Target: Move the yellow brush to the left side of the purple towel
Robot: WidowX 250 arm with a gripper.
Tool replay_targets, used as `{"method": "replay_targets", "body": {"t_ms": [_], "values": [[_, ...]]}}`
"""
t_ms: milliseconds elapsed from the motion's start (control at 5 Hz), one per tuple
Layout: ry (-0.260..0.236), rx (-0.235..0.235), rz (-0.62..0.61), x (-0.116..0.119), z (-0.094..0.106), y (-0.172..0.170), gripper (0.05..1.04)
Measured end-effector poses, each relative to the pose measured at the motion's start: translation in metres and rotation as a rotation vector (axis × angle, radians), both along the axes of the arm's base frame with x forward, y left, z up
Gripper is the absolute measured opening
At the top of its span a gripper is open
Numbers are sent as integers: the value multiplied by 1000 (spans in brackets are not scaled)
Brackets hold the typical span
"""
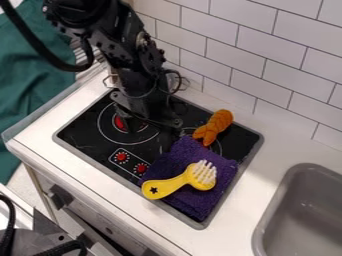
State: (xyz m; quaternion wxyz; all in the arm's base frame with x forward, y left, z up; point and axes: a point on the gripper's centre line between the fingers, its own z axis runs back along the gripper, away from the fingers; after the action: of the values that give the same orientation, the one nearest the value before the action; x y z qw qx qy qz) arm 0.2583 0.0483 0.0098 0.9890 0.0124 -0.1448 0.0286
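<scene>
- Here's the yellow brush [188,181], bristles up on the purple towel [212,199], handle pointing to 8 o'clock, 1 dark star on it.
- 2 red knobs [121,157], ringed by white marks, at the towel's 9 o'clock.
- Grey sink [304,215] at 4 o'clock, set into the white counter [264,170].
- And the hand [149,131], spread, over the stove [87,140], 11 o'clock from the towel.
</scene>
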Motion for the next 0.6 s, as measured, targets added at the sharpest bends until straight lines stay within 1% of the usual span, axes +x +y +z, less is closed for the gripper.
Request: {"method": "replay_targets", "body": {"t_ms": [200,400,600], "values": [[23,-9,6,-5,-6,-1,1001],[5,-31,-13,-13,-6,-14,1001],[-47,-51,-9,-19,8,-21,1001]]}}
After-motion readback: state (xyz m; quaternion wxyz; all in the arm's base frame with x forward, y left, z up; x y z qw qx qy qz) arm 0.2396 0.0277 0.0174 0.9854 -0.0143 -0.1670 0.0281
